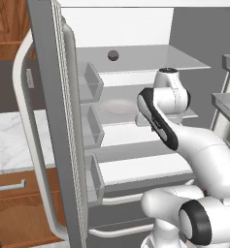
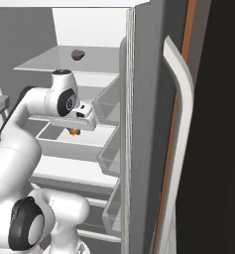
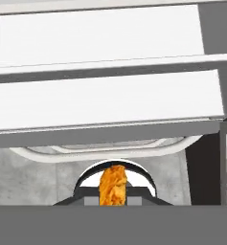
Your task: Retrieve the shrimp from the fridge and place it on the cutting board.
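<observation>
Kitchen cabinets flank the fridge (image 1: 53, 121), whose door stands wide so the arm can reach over its shelves. Just under the hand, the gripper (image 2: 73, 131) holds its fingers narrow on the shrimp (image 3: 113, 185), lifted clear for carrying out.

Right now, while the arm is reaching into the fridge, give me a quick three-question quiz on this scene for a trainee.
1. True or false: the gripper is shut on the shrimp.
2. Where does the dark ball sit? A) on the top shelf B) in a door bin C) on the fridge floor
3. Fill in: the plate lies one shelf ____ the ball.
Key: 1 true; 2 A; 3 below.
</observation>
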